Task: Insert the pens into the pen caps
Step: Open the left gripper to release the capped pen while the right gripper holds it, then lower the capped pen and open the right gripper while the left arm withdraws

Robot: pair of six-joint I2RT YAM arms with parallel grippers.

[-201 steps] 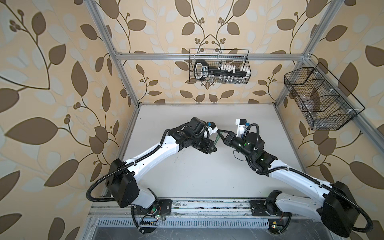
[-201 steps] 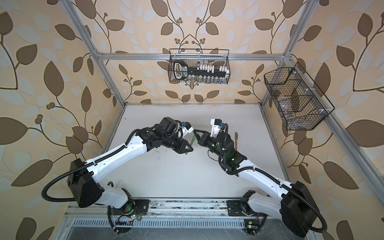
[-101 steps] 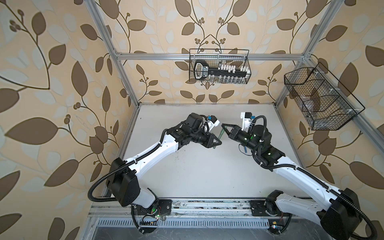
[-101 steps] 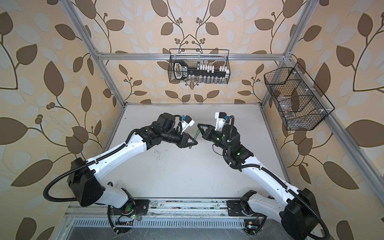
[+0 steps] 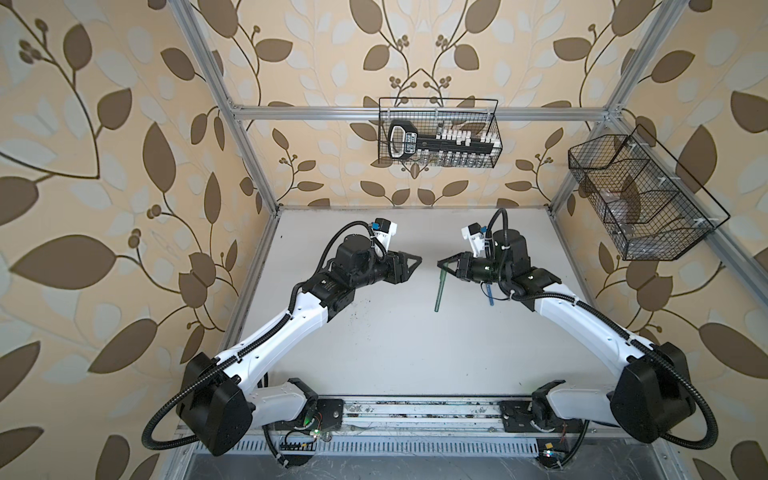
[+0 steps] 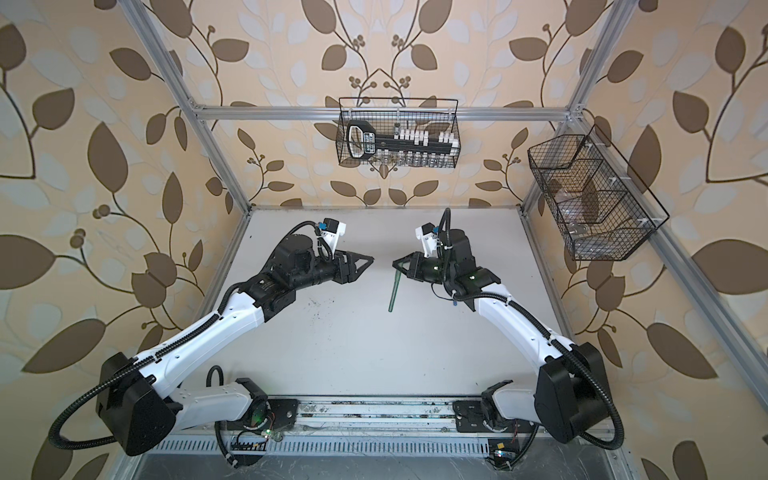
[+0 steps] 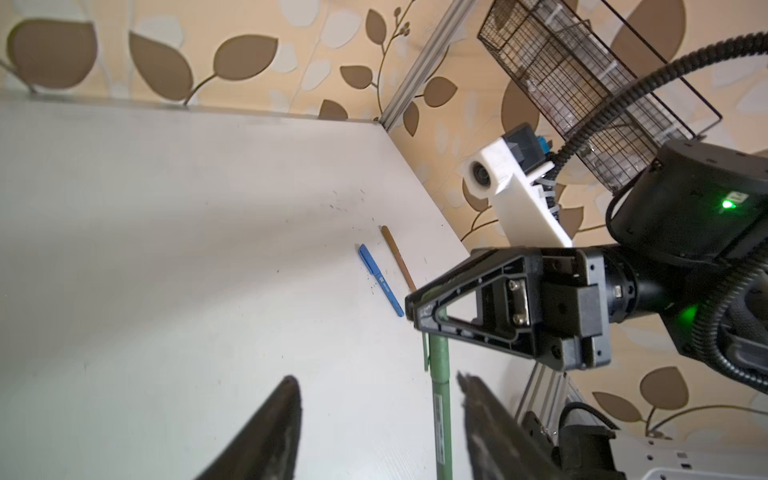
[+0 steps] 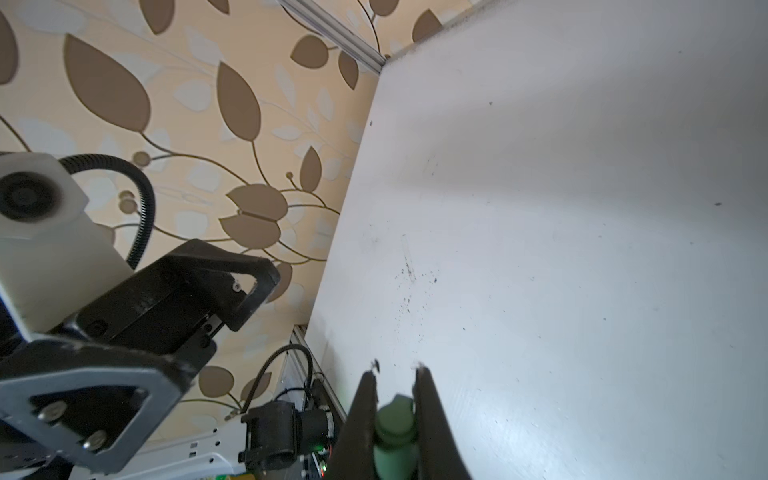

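Firmly, right fingers [image 8: 434, 424] grip the green pen [image 5: 440, 291]

I read the slim dark green felt-tip pen [image 5: 439, 291] as clear of the white table [image 7: 166, 249]. It is gripped at its upper end by the right gripper [image 5: 441, 266] and hangs nearly vertical with its lower end free. A pale green clip [image 7: 426, 349] runs along its upper barrel. The slim blue felt-tip pen [image 7: 380, 279] and the slim orange-brown felt-tip pen [image 7: 397, 257] lie flat on the table, side by side, nearly parallel and just apart. In both top views I see only part of the blue pen.
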